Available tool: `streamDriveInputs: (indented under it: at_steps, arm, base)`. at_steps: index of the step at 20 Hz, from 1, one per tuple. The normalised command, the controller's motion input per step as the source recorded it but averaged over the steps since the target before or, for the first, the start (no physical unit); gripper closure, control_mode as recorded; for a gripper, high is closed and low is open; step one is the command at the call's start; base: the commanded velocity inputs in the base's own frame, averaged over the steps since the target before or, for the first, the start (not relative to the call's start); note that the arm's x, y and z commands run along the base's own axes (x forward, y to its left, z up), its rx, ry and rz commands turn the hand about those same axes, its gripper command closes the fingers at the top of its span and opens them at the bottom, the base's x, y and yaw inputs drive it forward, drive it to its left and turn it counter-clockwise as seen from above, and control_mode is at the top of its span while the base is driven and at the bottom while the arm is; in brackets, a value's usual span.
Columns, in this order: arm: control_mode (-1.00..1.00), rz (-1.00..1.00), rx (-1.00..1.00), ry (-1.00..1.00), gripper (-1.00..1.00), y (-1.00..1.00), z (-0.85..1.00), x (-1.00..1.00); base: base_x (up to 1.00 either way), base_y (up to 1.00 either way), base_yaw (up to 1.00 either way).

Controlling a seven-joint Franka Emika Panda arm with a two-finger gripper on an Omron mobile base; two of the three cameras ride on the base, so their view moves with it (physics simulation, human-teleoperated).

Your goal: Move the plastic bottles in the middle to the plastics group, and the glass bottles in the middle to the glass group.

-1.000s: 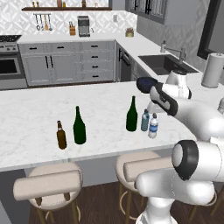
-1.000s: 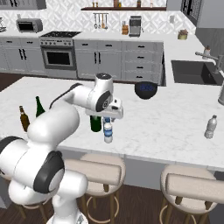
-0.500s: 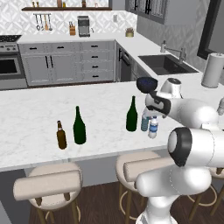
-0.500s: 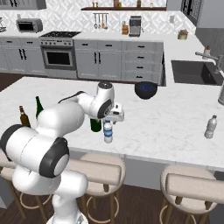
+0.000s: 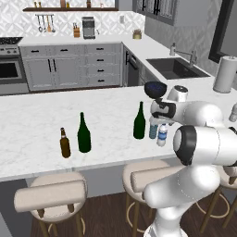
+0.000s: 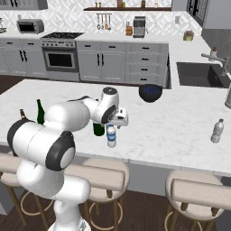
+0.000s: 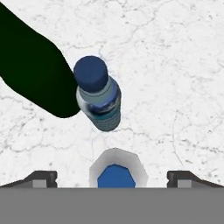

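Progress: nothing sorted yet, by my reading. All three middle items stand together near the front edge of the island counter [image 5: 41,115], about midway along it: the green wine bottle [image 5: 139,122], the bluish-teal water bottle [image 5: 153,130] just beside it, and the clear water bottle [image 5: 162,134] closest to the front edge. The glass group, a brown beer bottle [image 5: 65,143] and a dark green wine bottle [image 5: 84,134], sits well apart toward the counter's left end. A pale plastic bottle [image 6: 217,131] of the plastics group stands near the right end. Three moves remain.

Gripper [image 7: 114,177]: hovers over the clear bottle, fingertips [image 7: 41,177] spread wide on either side of its cap, holding nothing. Whether the tips are down to cap level is hard to judge from the hand view.

Orientation: all bottles upright, long axes vertical, caps up. From above, the clear bottle is seen nearly end-on; the teal one [image 7: 98,93] leans away only by perspective.
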Motion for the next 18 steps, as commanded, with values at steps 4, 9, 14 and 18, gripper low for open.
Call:
streamDriveInputs:
  at_steps: [4,9,14,18]
  arm:
    - [-1.0,0.05,-0.03,-0.13,-1.0,0.0,-0.18,0.0]
    - [-1.0,0.03,-0.04,-0.12,-1.0,-0.01,-0.22,0.02]
    - [-1.0,0.02,-0.01,-0.01,-1.0,0.0,-0.14,0.03]
    - [-1.0,0.02,0.0,0.0,1.0,0.0,-0.08,0.0]
  base:
    - [0.0,0.0,0.0]
    - [0.0,0.0,0.0]
    - [0.0,0.0,0.0]
    - [0.0,0.0,0.0]
